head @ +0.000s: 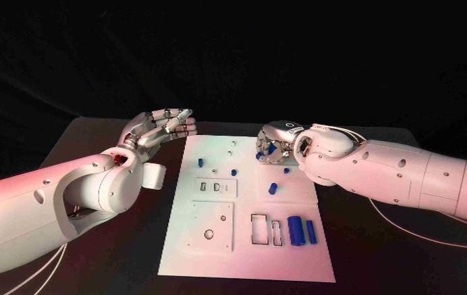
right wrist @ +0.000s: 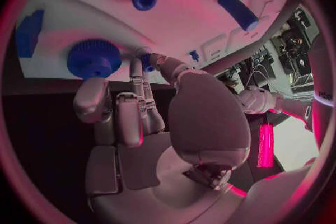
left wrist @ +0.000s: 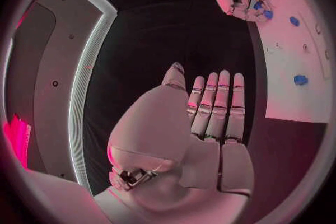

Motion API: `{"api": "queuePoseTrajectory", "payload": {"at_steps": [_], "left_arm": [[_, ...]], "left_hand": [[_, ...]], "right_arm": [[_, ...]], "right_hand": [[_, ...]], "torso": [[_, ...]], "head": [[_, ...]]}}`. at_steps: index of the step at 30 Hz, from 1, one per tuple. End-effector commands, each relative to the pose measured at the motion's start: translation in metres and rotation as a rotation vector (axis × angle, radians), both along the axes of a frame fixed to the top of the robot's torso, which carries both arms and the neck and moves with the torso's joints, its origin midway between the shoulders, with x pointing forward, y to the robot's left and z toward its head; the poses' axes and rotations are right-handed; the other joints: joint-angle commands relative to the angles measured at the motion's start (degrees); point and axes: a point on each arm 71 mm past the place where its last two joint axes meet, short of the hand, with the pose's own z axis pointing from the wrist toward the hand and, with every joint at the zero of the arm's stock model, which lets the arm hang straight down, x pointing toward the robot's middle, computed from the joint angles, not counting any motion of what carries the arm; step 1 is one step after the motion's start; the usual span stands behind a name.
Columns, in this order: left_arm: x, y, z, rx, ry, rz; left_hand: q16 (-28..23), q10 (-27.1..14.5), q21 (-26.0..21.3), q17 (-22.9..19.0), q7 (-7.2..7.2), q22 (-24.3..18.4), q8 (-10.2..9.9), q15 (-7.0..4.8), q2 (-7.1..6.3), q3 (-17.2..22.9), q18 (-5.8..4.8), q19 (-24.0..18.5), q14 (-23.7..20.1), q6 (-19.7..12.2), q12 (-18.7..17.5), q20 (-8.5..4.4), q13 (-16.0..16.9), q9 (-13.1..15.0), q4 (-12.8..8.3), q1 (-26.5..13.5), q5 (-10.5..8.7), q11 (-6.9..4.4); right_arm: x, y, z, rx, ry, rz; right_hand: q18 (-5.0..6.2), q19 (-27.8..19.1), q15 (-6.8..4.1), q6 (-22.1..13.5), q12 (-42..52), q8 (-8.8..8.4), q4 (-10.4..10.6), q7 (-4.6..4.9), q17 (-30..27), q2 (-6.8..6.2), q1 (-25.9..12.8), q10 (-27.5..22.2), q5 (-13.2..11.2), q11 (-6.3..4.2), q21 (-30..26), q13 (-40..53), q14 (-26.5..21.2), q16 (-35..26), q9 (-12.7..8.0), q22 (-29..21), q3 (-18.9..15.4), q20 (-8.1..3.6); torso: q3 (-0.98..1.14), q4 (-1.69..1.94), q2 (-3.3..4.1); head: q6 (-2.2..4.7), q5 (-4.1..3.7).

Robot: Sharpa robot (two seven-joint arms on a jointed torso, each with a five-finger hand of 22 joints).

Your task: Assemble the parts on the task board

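Dim room, pinkish light, wrist views fisheye-bent w/ dark rims

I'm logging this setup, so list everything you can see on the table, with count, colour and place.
White flat task board: one, white, middle of the black table.
Blue cylinders: two, blue, lying side by side at the board's near right.
Small blue parts: several, blue, scattered over the board's far half.
Blue toothed wheel: one, blue, by the right hand's fingertips.
Left robot hand: silver, open, left of the board.
Right robot hand: silver, over the board's far right, pinching a small blue piece.
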Motion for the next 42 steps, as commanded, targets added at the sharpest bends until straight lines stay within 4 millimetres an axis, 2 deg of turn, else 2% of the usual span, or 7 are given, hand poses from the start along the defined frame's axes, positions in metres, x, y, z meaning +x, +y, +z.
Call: {"api": "queuePoseTrajectory", "payload": {"at_steps": [1,5,15,19,27,37,42], "left_arm": [[0.0,0.0,0.0,0.002,0.011,0.001],[0.0,0.0,0.0,0.005,0.014,0.005],[0.001,-0.001,-0.001,0.005,0.019,0.003],[0.001,-0.001,-0.001,0.005,0.019,0.0],[0.002,-0.006,0.001,0.002,0.018,-0.011],[0.002,-0.009,0.003,0.0,0.015,-0.017],[0.003,-0.009,0.004,0.001,0.014,-0.017]], "left_hand": [[-0.18,0.32,0.08,-0.02,1.64,-0.05,-0.13,0.09,0.22,-0.46,0.71,0.52,0.31,-0.1,-0.37,0.02,0.01,-0.09,-0.01,-0.54,-0.19,-0.05],[-0.19,0.32,0.08,-0.01,1.64,-0.06,-0.15,0.09,0.24,-0.47,0.72,0.54,0.35,-0.13,-0.42,0.02,0.01,-0.1,-0.04,-0.51,-0.22,-0.05],[-0.22,0.32,0.08,0.0,1.65,-0.08,-0.17,0.08,0.26,-0.49,0.72,0.56,0.4,-0.17,-0.48,0.02,0.01,-0.11,-0.08,-0.46,-0.27,-0.05],[-0.26,0.33,0.08,0.01,1.65,-0.1,-0.19,0.08,0.27,-0.51,0.72,0.59,0.46,-0.21,-0.56,0.02,0.02,-0.11,-0.12,-0.39,-0.33,-0.04],[-0.29,0.33,0.08,0.01,1.66,-0.11,-0.19,0.09,0.29,-0.53,0.72,0.6,0.48,-0.22,-0.61,0.02,0.02,-0.11,-0.14,-0.36,-0.35,-0.04],[-0.5,0.32,-0.01,-0.02,1.69,-0.2,-0.23,0.15,0.38,-0.59,0.68,0.5,0.39,-0.31,-0.8,0.04,0.02,-0.13,-0.17,-0.27,-0.45,0.0],[-0.56,0.33,-0.05,-0.02,1.7,-0.23,-0.24,0.17,0.39,-0.62,0.66,0.46,0.35,-0.33,-0.85,0.05,0.02,-0.13,-0.18,-0.25,-0.47,0.01]], "right_arm": [[0.001,-0.001,0.006,0.067,-0.053,-0.031],[0.0,0.0,0.008,0.092,-0.08,-0.042],[0.001,0.013,0.019,0.133,-0.153,-0.053],[0.006,0.02,0.021,0.138,-0.168,-0.054],[0.012,0.038,0.021,0.135,-0.171,-0.043],[0.017,0.05,0.018,0.118,-0.157,-0.031],[0.019,0.052,0.016,0.11,-0.152,-0.036]], "right_hand": [[-0.91,0.01,-0.53,0.82,0.37,1.03,-0.28,-0.44,0.12,1.17,1.06,0.63,-0.83,-0.21,0.38,0.57,2.93,0.37,1.98,0.45,1.02,-0.61],[-0.95,0.02,-0.62,0.77,0.33,1.37,-0.45,-0.51,0.29,1.05,1.37,0.69,-1.23,-0.34,0.57,0.94,2.96,0.53,2.64,0.76,1.55,-0.74],[-1.0,-0.04,-0.58,0.55,0.14,1.56,-0.51,-0.44,0.43,0.79,1.43,0.47,-1.62,-0.27,0.72,1.26,2.98,0.69,3.26,1.04,2.1,-0.77],[-1.01,-0.06,-0.57,0.44,0.06,1.58,-0.51,-0.4,0.42,0.75,1.45,0.39,-1.72,-0.25,0.77,1.35,2.98,0.71,3.43,1.13,2.31,-0.77],[-1.01,-0.16,-0.5,0.16,-0.09,1.67,-0.36,-0.35,0.44,0.68,1.32,0.29,-2.53,-0.19,0.83,1.66,2.98,0.81,3.96,1.3,2.83,-0.73],[-1.01,-0.28,-0.44,-0.16,-0.27,1.64,-0.2,-0.27,0.39,0.53,1.12,0.11,-3.35,-0.1,0.85,1.9,2.95,0.85,4.33,1.39,3.18,-0.68],[-1.01,-0.28,-0.41,-0.34,-0.4,1.58,-0.26,-0.21,0.48,0.39,1.16,-0.07,-3.49,-0.06,0.9,1.97,2.97,0.92,4.45,1.5,3.35,-0.66]], "torso": [[0.0,0.04,0.17],[-0.04,0.08,0.23],[-0.17,0.73,0.43],[-0.09,0.63,0.56],[-0.25,0.67,0.74],[-0.61,1.5,1.27],[-0.73,1.57,1.45]], "head": [[-0.01,0.04],[0.04,0.16],[0.59,0.15],[0.73,0.2],[1.01,0.1],[1.16,-0.43],[1.19,-0.5]]}}
